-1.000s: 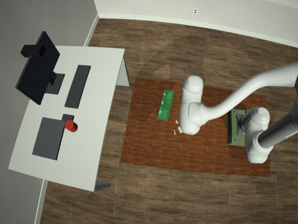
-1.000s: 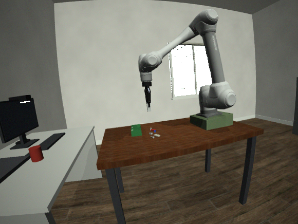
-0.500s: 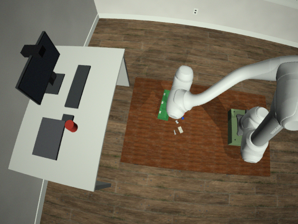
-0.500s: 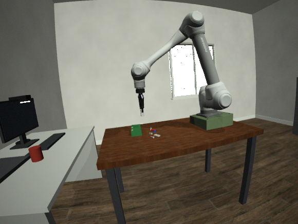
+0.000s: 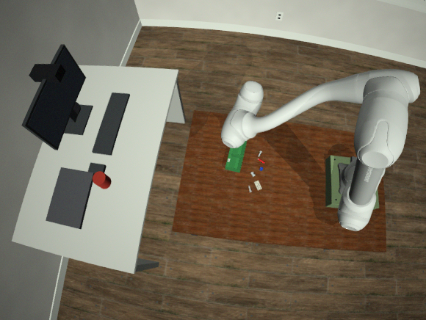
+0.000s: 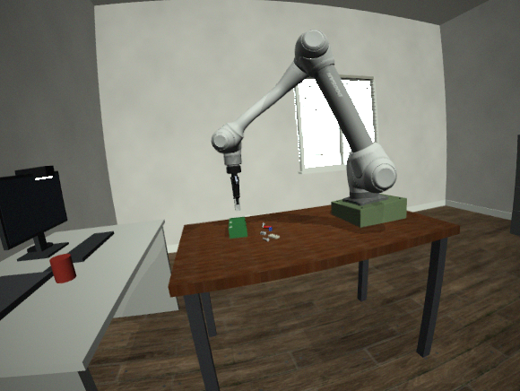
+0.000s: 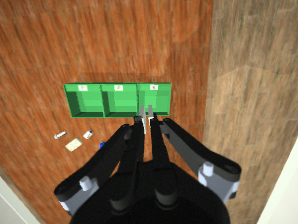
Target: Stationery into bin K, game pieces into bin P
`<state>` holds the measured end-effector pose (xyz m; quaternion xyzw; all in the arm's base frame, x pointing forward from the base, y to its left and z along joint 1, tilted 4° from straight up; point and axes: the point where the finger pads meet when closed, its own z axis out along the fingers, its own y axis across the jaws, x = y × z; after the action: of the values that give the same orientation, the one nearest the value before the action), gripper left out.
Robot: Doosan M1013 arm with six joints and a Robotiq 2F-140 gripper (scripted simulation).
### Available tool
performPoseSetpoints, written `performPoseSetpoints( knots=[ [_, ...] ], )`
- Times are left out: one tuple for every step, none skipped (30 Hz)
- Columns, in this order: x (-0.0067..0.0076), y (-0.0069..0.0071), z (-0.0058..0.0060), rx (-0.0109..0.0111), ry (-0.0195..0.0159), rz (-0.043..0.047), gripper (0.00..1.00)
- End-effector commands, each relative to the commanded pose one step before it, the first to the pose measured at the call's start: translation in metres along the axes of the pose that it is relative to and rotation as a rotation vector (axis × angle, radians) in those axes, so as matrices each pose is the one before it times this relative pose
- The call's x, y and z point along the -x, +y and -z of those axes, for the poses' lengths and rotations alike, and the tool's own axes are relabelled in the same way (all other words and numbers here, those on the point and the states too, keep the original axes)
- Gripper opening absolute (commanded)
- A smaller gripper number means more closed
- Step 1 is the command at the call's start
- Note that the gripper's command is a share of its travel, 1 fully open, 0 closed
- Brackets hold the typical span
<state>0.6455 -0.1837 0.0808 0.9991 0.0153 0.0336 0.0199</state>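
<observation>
Gripper (image 6: 238, 208) (image 7: 147, 111): above green bins (image 5: 235, 161) (image 6: 238, 228) (image 7: 103, 102), near K end, presumably for a drop; fingers nearly together, thin contents cannot be told. Beside bins, unsorted: blue piece (image 5: 261, 169) (image 6: 270, 229) (image 7: 102, 145), cream block (image 5: 258, 185) (image 6: 273, 236) (image 7: 73, 145).

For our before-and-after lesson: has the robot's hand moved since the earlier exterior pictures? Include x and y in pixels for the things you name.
Yes: the hand (image 6: 238, 208) (image 7: 147, 111) has shifted left in the exterior view, now above the green bins (image 6: 238, 228) (image 7: 120, 101).
</observation>
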Motion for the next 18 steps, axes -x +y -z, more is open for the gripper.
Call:
performPoseSetpoints(
  knots=[
    [-0.00577,0.01079,-0.00606,-0.00089,0.0,0.00011,0.05],
    [-0.00202,0.00445,-0.00245,0.0,0.0,0.0,0.05],
    [0.0,0.0,0.0,0.0,0.0,0.0,0.05],
    [0.0,0.0,0.0,0.0,0.0,0.0,0.05],
    [0.0,0.0,0.0,0.0,0.0,0.0,0.05],
    [0.0,0.0,-0.00267,0.0,0.0,0.0,0.05],
    [0.0,0.0,-0.00267,0.0,0.0,0.0,0.05],
    [0.0,0.0,-0.00267,0.0,0.0,0.0,0.05],
    [0.0,0.0,-0.00267,0.0,0.0,0.0,0.05],
    [0.0,0.0,-0.00267,0.0,0.0,0.0,0.05],
    [0.0,0.0,-0.00267,0.0,0.0,0.0,0.05],
    [0.0,0.0,-0.00267,0.0,0.0,0.0,0.05],
    [0.0,0.0,-0.00267,0.0,0.0,0.0,0.05],
    [0.0,0.0,-0.00267,0.0,0.0,0.0,0.05],
    [0.0,0.0,-0.00267,0.0,0.0,0.0,0.05],
    [0.0,0.0,0.0,0.0,0.0,0.0,0.05],
    [0.0,0.0,0.0,0.0,0.0,0.0,0.05],
    [0.0,0.0,-0.00267,0.0,0.0,0.0,0.05]
  ],
)
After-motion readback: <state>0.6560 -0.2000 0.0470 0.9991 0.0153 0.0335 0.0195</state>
